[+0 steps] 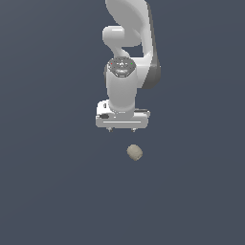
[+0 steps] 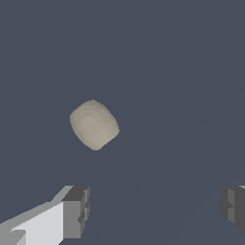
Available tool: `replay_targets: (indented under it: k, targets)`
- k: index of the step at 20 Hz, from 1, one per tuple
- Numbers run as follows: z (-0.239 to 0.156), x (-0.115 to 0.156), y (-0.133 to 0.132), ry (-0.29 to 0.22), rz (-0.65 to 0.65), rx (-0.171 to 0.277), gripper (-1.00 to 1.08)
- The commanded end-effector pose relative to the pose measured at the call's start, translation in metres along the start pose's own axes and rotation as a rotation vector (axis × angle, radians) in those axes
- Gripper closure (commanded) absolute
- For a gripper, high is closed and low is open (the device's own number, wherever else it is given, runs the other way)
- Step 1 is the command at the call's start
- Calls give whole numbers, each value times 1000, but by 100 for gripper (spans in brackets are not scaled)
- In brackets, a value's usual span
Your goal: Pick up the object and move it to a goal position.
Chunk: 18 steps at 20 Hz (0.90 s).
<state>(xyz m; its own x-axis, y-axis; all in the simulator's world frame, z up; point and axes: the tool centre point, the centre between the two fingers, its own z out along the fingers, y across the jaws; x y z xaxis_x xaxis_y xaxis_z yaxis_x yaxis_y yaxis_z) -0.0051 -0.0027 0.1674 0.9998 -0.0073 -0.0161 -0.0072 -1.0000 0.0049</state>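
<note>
Below spread pincer [image 1: 122, 129], loose object [image 1: 135, 152]

Flat dim render, shadowless, slightly soft

Flat dark slate-blue ground [image 1: 48, 191], plain, uniform, filling both views

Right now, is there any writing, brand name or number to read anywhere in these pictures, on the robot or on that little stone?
None can be read.
The white arm: no words or numbers; only tiny red and green specks on its dark round cap, too small to make out.
The beige lump: bare rough surface, no marks.
The gripper: plain, no label.
The dark floor: blank.
</note>
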Motion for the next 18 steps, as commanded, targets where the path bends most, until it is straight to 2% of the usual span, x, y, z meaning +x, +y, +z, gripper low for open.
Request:
replay_targets:
  k: [1,10,18]
  targets:
    - [0,0,0,0,0,0,-92]
    - [2,0,-1,-15,-52,-27,-92]
    - [5,2,-3,-14,-75,-27,-92]
